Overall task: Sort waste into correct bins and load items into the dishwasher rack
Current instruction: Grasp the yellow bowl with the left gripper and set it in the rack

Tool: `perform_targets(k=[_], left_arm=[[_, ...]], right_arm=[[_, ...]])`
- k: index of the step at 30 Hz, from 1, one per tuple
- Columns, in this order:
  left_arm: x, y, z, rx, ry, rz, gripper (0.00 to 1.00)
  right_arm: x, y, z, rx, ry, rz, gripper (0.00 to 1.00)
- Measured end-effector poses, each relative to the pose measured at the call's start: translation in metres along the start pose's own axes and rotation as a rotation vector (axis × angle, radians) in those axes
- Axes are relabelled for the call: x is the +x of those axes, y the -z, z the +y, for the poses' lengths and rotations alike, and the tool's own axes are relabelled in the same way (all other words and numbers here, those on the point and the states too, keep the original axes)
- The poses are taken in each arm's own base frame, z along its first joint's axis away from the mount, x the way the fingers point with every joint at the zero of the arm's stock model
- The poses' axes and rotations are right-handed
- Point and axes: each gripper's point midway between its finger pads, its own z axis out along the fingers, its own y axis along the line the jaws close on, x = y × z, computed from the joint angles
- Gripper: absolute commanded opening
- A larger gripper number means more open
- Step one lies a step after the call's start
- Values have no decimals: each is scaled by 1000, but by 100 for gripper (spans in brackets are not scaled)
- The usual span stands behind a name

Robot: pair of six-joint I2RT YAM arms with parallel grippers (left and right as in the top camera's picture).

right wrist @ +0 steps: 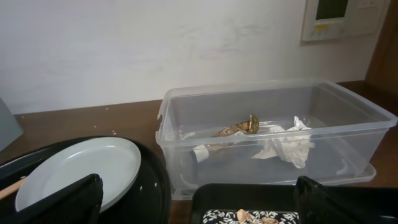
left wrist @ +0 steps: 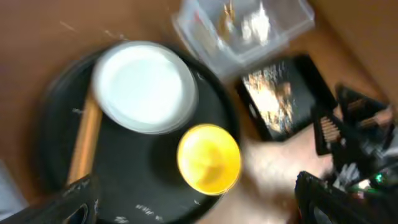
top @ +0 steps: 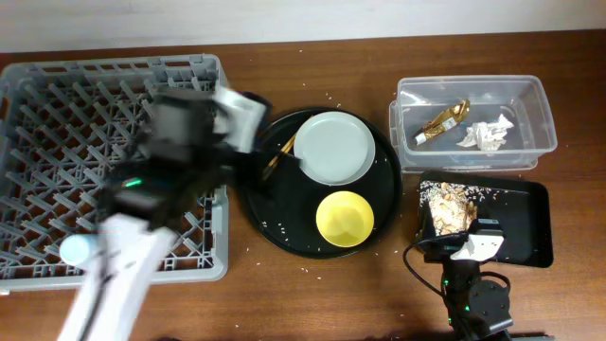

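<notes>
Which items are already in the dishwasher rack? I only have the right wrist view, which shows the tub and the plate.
Observer: Overhead shows one light-blue cup lying in the rack, near its front-left corner.
Operator: And the bowl?
Observer: The yellow bowl sits on the round black tray, in front of the plate, not in the rack.
Operator: Is the left arm carrying anything?
Observer: No. The left wrist view, though blurred, shows the left gripper open and holding nothing, above the round tray.
</notes>
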Motion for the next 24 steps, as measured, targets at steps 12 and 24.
perform_targets(k=[12,24], left_arm=[[174,-216,36,-196,124,704,0],[65,52,228,-1487,248,425,0]], right_arm=[[0,0,0,0,-1,0,98],[0,0,0,0,-1,0,98]])
